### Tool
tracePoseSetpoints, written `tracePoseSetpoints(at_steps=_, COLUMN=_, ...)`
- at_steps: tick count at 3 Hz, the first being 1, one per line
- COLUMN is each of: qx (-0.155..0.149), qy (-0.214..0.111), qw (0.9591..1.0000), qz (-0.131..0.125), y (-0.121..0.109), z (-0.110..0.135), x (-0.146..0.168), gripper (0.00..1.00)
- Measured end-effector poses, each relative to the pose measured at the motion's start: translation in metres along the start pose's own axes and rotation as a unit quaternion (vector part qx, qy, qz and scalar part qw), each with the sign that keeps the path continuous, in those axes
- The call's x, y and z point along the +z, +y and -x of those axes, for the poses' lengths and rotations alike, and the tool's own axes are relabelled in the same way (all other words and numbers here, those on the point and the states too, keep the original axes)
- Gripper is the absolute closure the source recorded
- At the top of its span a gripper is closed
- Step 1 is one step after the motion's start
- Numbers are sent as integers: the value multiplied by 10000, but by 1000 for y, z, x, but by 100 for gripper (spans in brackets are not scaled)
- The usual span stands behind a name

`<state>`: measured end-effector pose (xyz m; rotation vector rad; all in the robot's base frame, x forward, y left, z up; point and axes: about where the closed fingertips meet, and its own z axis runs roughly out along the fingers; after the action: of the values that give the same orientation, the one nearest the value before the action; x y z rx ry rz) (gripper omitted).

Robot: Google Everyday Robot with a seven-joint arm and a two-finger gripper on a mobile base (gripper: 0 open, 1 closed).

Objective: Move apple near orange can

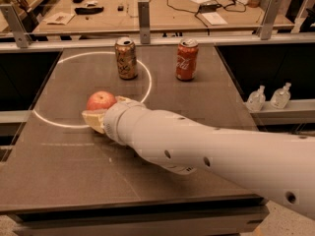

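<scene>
Warm, rather dim light falls from above. The white arm (221, 151) is the brightest thing and throws a soft shadow on the table (59, 181) toward six o'clock. The gripper (98, 118), at nine o'clock from centre and closed beside the apple (101, 101), is evenly lit. The tops of the orange can (126, 58) and red can (187, 59) glint at twelve o'clock.
</scene>
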<state>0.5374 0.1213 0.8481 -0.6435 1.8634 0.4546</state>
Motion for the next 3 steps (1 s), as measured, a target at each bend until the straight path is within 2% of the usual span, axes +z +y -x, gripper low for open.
tracePoseSetpoints(at_steps=1, qx=21, qy=12, qw=10000, qz=8, y=1, z=0, x=1, gripper=100)
tracePoseSetpoints(at_steps=2, qx=-85, qy=-12, qw=9998, qz=-199, y=-8, z=-6, x=2, gripper=100)
tracePoseSetpoints(at_steps=3, qx=-213, qy=-105, qw=9979, qz=-608, y=-32, z=-5, x=14, gripper=100)
